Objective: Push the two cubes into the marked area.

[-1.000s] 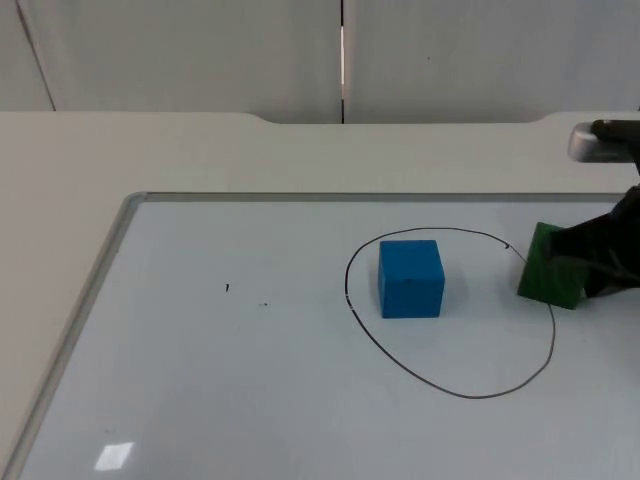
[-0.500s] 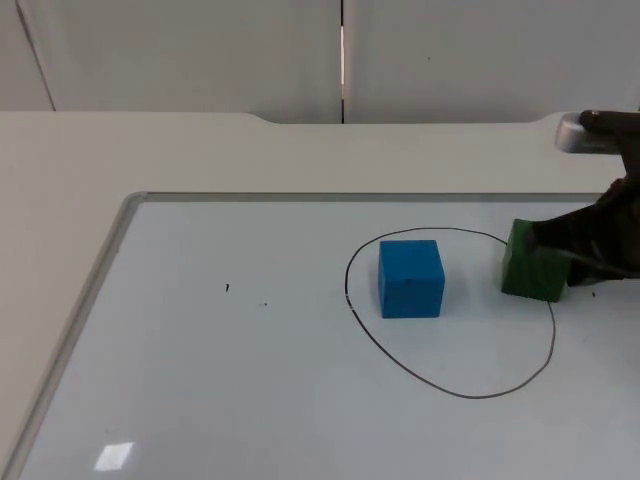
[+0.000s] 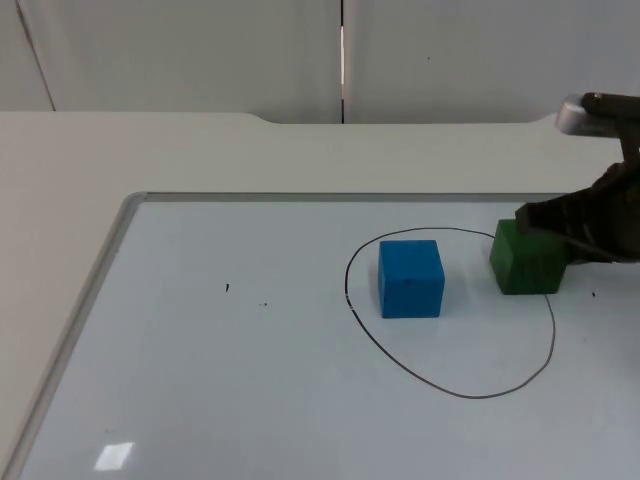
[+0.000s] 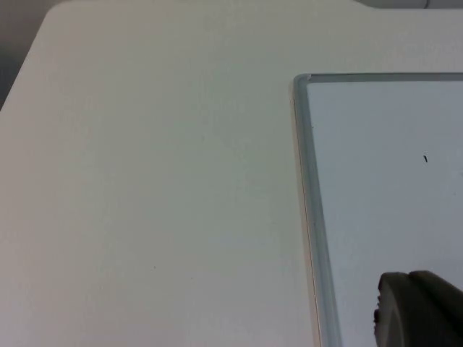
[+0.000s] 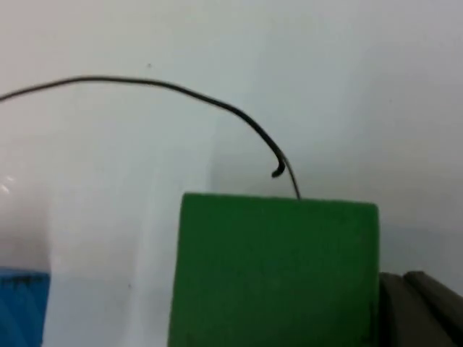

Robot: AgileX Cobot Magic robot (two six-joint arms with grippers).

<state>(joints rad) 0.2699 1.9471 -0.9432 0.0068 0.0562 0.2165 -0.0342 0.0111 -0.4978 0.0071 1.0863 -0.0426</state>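
A blue cube (image 3: 411, 279) stands inside the left half of the black hand-drawn loop (image 3: 452, 388) on the whiteboard. A green cube (image 3: 527, 260) sits on the loop's upper right stretch, straddling the line, about a cube's width right of the blue one. My right gripper (image 3: 545, 222) is shut and presses against the green cube's far right side. In the right wrist view the green cube (image 5: 278, 271) is close up, with the loop's line (image 5: 181, 88) beyond it, a sliver of the blue cube (image 5: 22, 307) beside it, and the shut right gripper (image 5: 419, 311) at its edge. My left gripper (image 4: 419, 312) waits shut over the whiteboard's left corner.
The whiteboard's grey frame (image 3: 118, 235) runs along the left and far sides, and the frame (image 4: 312, 217) also shows under the left wrist. Bare cream table top (image 3: 60, 180) lies beyond it. The grey partition wall (image 3: 200, 50) closes off the back.
The right gripper has slid left, pushing the green cube further left on the loop's line. The cube also turned squarer to the view. The blue cube stayed put.
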